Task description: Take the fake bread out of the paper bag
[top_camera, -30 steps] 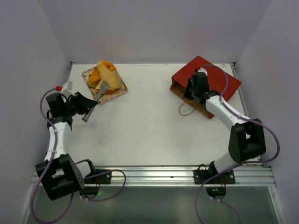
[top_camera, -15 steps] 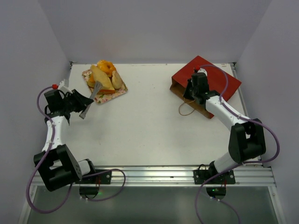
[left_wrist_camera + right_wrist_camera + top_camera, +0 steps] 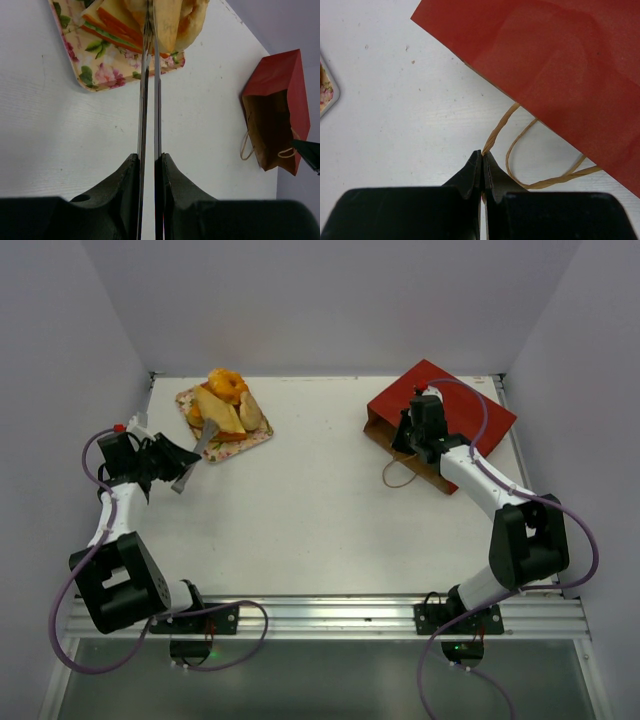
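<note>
The fake bread [image 3: 225, 405] lies piled on the floral tray [image 3: 252, 440] at the back left: orange bun, yellow wedge, tan rolls. It also shows in the left wrist view [image 3: 175, 20]. My left gripper [image 3: 178, 468] is shut on thin metal tongs [image 3: 149, 100], whose nearly closed tips reach the pile's edge. The dark-red paper bag [image 3: 470, 410] lies flat at the back right, its brown mouth facing left [image 3: 265, 130]. My right gripper [image 3: 483, 155] is shut on the bag's cord handle [image 3: 500, 130] just outside the mouth. Nothing shows inside the bag.
The floral tray's corner [image 3: 325, 90] shows at the left edge of the right wrist view. The second cord handle [image 3: 398, 478] loops on the white table in front of the bag. Grey walls close in the left, right and back sides.
My left arm has drawn back to the left with the tongs. The bread pieces on the tray have shifted and settled. The right arm and the bag have not moved.
</note>
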